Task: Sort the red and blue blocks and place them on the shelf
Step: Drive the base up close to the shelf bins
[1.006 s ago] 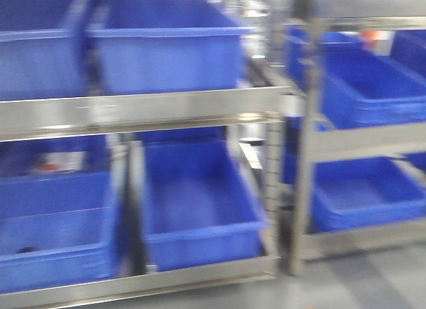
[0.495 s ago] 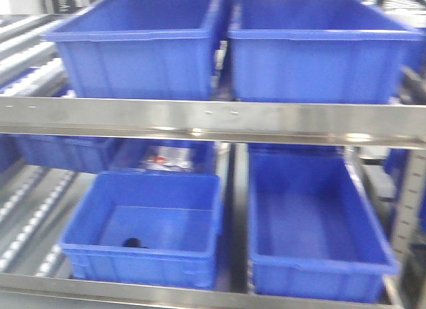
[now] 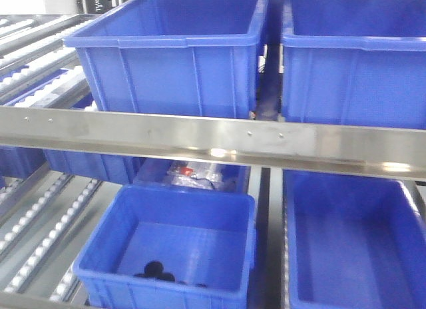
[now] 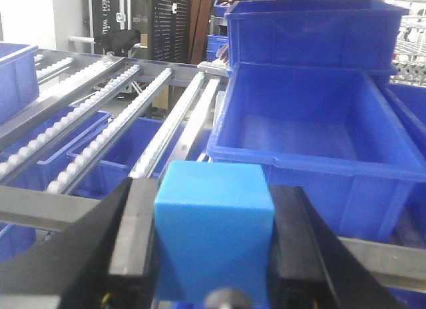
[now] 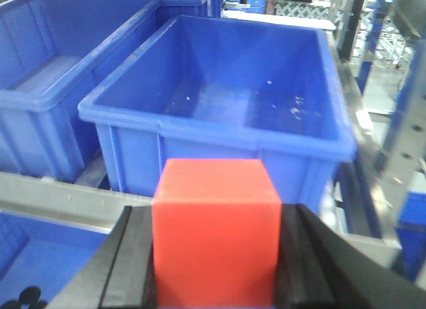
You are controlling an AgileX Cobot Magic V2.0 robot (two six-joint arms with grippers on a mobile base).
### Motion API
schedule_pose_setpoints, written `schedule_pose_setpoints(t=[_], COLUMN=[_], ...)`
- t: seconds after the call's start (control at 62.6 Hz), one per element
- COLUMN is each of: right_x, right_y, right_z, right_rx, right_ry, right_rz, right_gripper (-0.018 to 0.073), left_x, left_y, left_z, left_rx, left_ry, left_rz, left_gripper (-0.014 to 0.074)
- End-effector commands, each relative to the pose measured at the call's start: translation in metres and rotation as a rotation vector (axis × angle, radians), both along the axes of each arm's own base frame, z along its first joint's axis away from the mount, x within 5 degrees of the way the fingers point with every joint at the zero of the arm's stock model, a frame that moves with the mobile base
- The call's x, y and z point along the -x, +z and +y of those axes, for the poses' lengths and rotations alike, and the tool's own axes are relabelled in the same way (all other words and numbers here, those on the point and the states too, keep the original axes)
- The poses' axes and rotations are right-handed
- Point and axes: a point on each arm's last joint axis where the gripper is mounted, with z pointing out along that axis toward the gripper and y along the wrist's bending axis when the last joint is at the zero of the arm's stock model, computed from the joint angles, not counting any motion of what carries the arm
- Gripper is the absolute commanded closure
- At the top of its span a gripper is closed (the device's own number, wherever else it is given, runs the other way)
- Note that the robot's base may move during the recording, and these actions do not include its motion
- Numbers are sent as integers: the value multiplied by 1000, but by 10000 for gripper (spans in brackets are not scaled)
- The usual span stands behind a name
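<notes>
In the left wrist view my left gripper [image 4: 214,242] is shut on the blue block [image 4: 214,229], its black fingers [image 4: 140,236] pressed to both sides. The right wrist view shows my right gripper [image 5: 214,246] shut on the red block [image 5: 216,229], held in front of a large blue bin [image 5: 226,102]. The shelf [image 3: 219,139] fills the front view, with its steel bar across the middle and blue bins above and below. Neither gripper shows in the front view.
White roller rails [image 3: 40,222] run down the shelf's left side. A lower left bin [image 3: 173,249] holds small black objects [image 3: 156,270]; behind it lies a clear bag with something red [image 3: 200,174]. An upright steel post [image 5: 416,156] stands right of the red block's bin.
The front view has swung left along the shelf and closed in, from the two racks' junction to the upper bins and steel bar.
</notes>
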Motion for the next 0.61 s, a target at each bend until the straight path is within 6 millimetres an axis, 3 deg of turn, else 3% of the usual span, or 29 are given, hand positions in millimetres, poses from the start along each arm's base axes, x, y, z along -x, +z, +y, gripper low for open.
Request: schedule_pose_setpoints(t=[0.0, 0.591], right_x=[1, 1], right_y=[18, 18], right_z=[0, 0], right_rx=[12, 12], right_ry=[-4, -4], right_rz=[-121, -121], right_gripper=[511, 511], left_x=[1, 1], left_y=[17, 17], left_z=[1, 1], left_rx=[23, 23], left_ry=[10, 10], left_rz=[-111, -111], left_gripper=[472, 472])
